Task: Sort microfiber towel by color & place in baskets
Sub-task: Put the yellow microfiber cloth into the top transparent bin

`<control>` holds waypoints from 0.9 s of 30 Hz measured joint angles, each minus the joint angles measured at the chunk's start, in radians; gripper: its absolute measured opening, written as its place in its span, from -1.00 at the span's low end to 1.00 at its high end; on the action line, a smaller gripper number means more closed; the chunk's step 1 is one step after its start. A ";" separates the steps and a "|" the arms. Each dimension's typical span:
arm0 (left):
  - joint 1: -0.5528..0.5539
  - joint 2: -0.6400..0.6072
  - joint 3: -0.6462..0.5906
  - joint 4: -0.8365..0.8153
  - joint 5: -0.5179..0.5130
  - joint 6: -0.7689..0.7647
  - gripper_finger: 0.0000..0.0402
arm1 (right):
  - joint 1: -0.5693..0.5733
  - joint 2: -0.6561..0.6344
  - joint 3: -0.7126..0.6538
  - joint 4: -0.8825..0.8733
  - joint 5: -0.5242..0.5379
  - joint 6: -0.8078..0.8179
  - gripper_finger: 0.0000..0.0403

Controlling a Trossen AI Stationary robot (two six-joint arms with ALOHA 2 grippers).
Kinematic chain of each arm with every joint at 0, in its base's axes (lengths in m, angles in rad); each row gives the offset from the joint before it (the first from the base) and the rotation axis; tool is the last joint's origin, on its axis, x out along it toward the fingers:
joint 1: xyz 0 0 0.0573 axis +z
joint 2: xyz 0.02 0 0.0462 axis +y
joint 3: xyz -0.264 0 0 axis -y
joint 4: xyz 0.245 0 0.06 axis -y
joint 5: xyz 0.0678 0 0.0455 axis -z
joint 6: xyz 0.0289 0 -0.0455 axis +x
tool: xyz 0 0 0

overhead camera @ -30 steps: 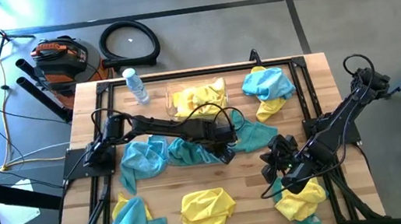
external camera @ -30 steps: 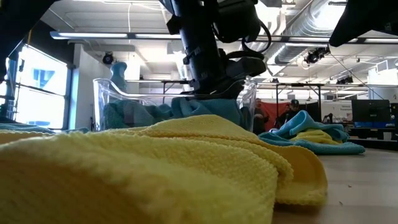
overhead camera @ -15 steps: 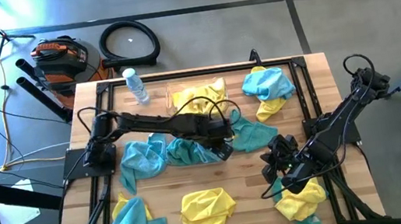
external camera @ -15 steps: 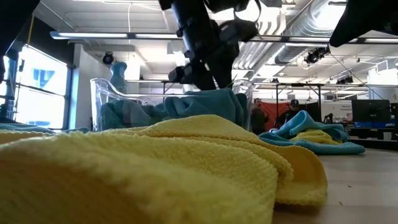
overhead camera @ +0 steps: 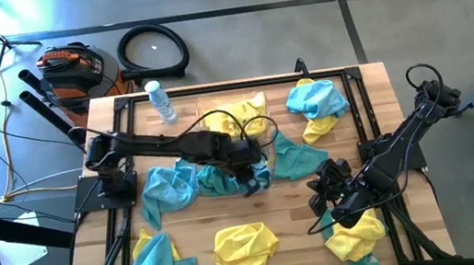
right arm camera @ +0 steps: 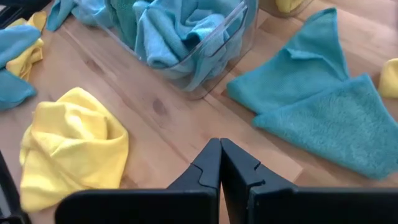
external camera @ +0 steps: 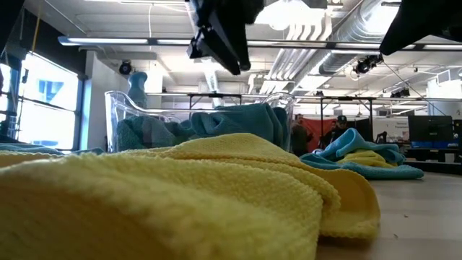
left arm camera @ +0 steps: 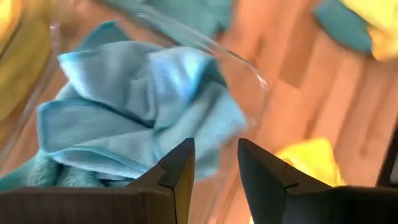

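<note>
My left tool (left arm camera: 214, 171) hovers, fingers apart, over teal-blue fuzzy cloths (left arm camera: 134, 115) in the clear plastic bin (left arm camera: 252, 74); right tool (right arm camera: 220, 163) is closed, empty.

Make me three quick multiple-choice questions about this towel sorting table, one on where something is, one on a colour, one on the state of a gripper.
1. Where is the left gripper?
A. above the basket of teal towels
B. by the water bottle
C. off the table

2. What colour is the flat towel lying alone beside that basket?
A. yellow
B. teal
C. white

3. How are the right gripper's fingers?
A. wide open
B. shut on a towel
C. shut, holding nothing

Answers: 1 A, its wrist view looks down into the clear basket of teal cloths. 2 B, it is teal on the bare wood. 3 C, the fingers meet with nothing between them.
</note>
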 joint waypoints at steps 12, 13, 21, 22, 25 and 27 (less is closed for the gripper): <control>-0.059 -0.238 -0.313 0.173 -0.036 0.139 -0.45 | -0.128 0.000 0.000 0.003 0.000 0.061 -0.81; -0.059 -0.272 -0.346 0.176 -0.052 0.139 -0.45 | -0.141 0.000 0.000 0.003 -0.001 0.061 -0.77; -0.057 -0.578 -0.601 0.187 -0.142 0.147 -0.45 | -0.284 0.000 0.000 -0.007 0.037 0.038 -0.48; -0.052 -0.618 -0.632 0.190 -0.142 0.147 -0.45 | -0.310 0.000 0.000 -0.007 0.037 0.026 -0.45; -0.041 -0.729 -0.709 0.191 -0.140 0.148 -0.45 | -0.394 0.000 0.000 -0.020 0.033 -0.014 -0.35; -0.031 -0.792 -0.751 0.189 -0.140 0.148 -0.45 | -0.466 0.000 0.000 -0.051 -0.010 -0.018 -0.29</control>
